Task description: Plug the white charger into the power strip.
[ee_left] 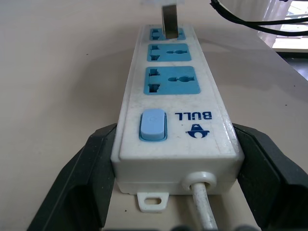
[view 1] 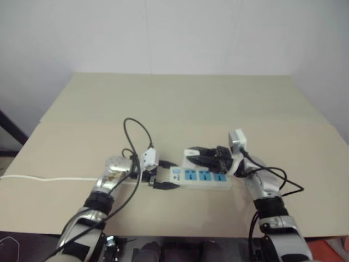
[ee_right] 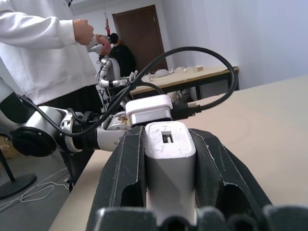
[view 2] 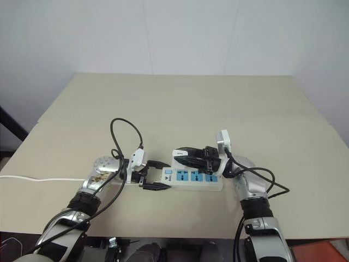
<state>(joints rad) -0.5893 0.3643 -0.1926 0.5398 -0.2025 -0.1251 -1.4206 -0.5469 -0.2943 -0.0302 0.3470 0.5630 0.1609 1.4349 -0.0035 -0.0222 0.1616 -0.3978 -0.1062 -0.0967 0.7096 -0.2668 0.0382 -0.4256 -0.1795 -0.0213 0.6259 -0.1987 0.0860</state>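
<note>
Head views: a beige table point(view 2: 180, 103) carries the power strip point(view 2: 192, 178), a long white bar lying just below centre of the frame, its three blue sockets point(view 2: 193, 176) in a row and its blue switch point(ee_left: 153, 124) at the left-hand end. A thin white cord point(view 1: 49, 178) leaves that end and runs off the left edge of the frame.

Left gripper point(view 2: 157, 175): its two black fingers point(ee_left: 84, 180) stand wide apart, one on each side of the switch end of the strip; whether the pads actually press the casing is hard to tell.

Right gripper point(view 2: 182, 154): clamped on the white charger point(ee_right: 168, 161), held just above the strip at centre frame, the fingers pointing toward the left of the picture.

Left wrist view: a metal prong point(ee_left: 170, 20) hangs over the farthest socket point(ee_left: 166, 33). The two nearer sockets hold nothing.

Right wrist view: a person in a white top point(ee_right: 45, 48) stands at upper left, beyond the table.
</note>
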